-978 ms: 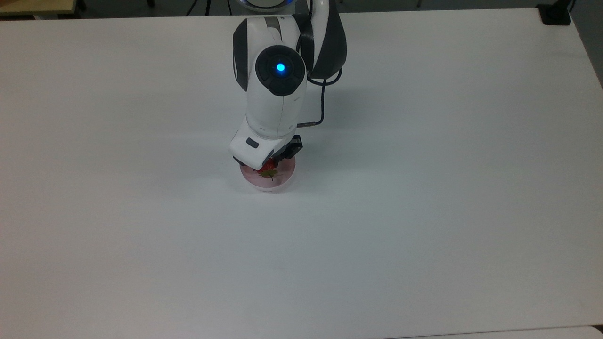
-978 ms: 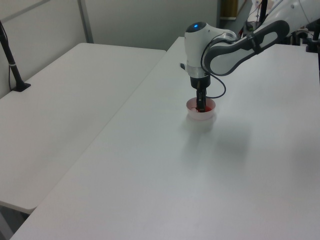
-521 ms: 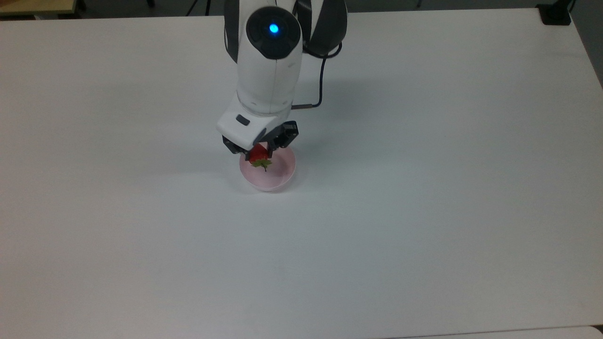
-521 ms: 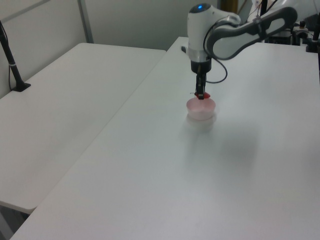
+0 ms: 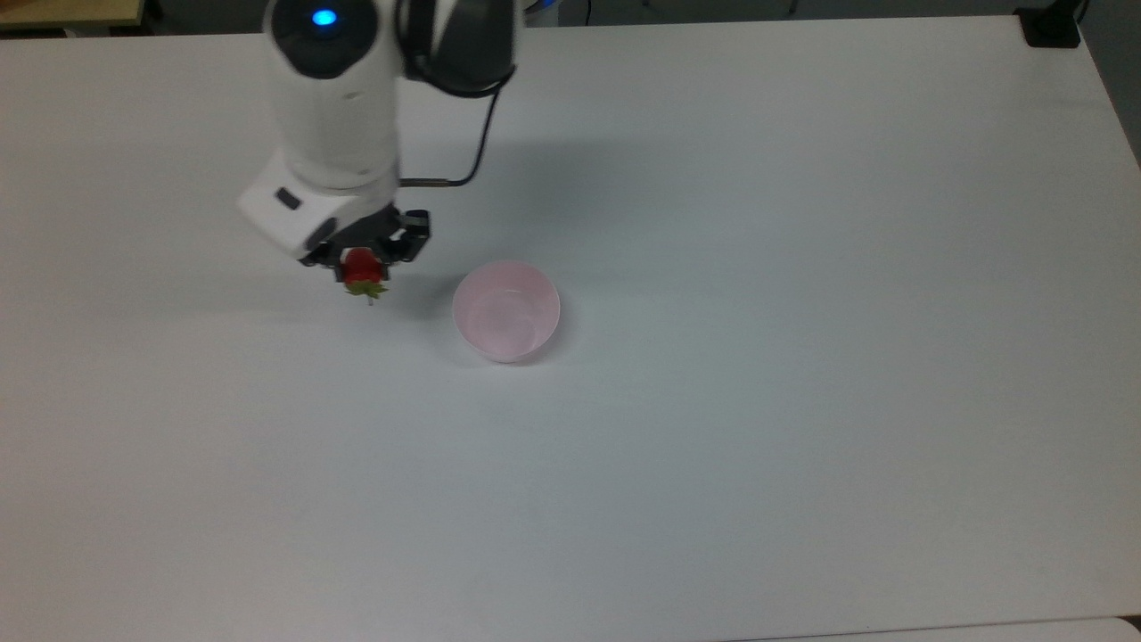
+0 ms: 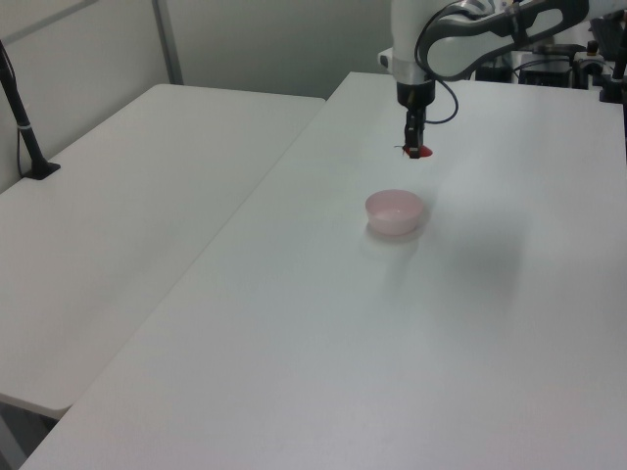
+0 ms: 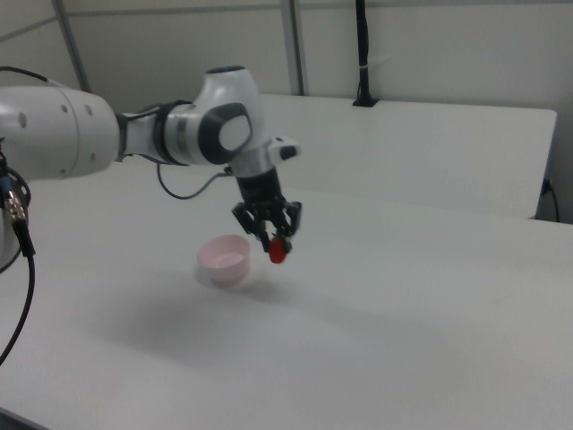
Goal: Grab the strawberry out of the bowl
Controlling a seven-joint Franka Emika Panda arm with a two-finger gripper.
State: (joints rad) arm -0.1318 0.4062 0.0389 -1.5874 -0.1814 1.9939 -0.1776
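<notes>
Strawberry: clamped in my pincer, upper left of the top view, above the surface, clear of the empty bowl. I judge it light, soft, bruisable; grip across red flesh, gently.

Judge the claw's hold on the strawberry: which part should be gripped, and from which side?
The red body, from above. The claw is shut across the strawberry at its red flesh; the leafy cap and stem stick out free below. The body is the widest part. It hangs clear of the bowl.
</notes>
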